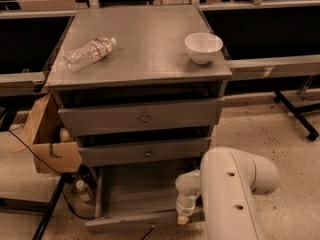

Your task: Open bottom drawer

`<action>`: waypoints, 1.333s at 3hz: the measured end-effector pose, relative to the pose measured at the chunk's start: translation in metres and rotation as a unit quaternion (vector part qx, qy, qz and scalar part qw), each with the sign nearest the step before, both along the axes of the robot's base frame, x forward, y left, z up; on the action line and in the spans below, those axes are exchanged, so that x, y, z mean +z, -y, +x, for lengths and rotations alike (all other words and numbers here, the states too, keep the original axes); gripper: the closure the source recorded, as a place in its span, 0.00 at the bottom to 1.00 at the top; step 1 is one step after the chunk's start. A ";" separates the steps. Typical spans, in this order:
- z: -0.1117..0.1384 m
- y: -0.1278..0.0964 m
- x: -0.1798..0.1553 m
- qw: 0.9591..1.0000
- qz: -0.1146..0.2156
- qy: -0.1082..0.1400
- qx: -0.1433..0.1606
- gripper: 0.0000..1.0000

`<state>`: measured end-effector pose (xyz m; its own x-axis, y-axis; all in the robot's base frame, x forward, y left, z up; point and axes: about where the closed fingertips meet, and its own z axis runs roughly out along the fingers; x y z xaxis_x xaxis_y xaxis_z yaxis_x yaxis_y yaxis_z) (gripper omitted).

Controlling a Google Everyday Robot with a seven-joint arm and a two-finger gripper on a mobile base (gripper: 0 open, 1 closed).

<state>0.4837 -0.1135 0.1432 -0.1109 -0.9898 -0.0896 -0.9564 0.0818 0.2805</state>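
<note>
Bottom drawer point(127, 221) standing open below table point(150, 49) front edge, end effector point(182, 217) at drawer front's right end, gripper closed.

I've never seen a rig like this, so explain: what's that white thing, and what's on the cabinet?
The white shape is a robot's arm, seen by one camera looking down at the front of a grey cabinet. Its gripper is low, at the front edge of the bottom drawer, which stands pulled out; whether it holds anything I cannot tell. On top of the cabinet lie a plastic water bottle on its side and a white bowl, upright. A cardboard box sits at the left.
</note>
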 end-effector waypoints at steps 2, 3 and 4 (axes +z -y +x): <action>0.000 0.000 0.000 1.000 0.002 -0.001 -0.003 0.51; 0.003 0.000 0.000 1.000 0.002 -0.001 -0.003 0.28; 0.003 0.000 0.000 1.000 0.002 -0.001 -0.003 0.05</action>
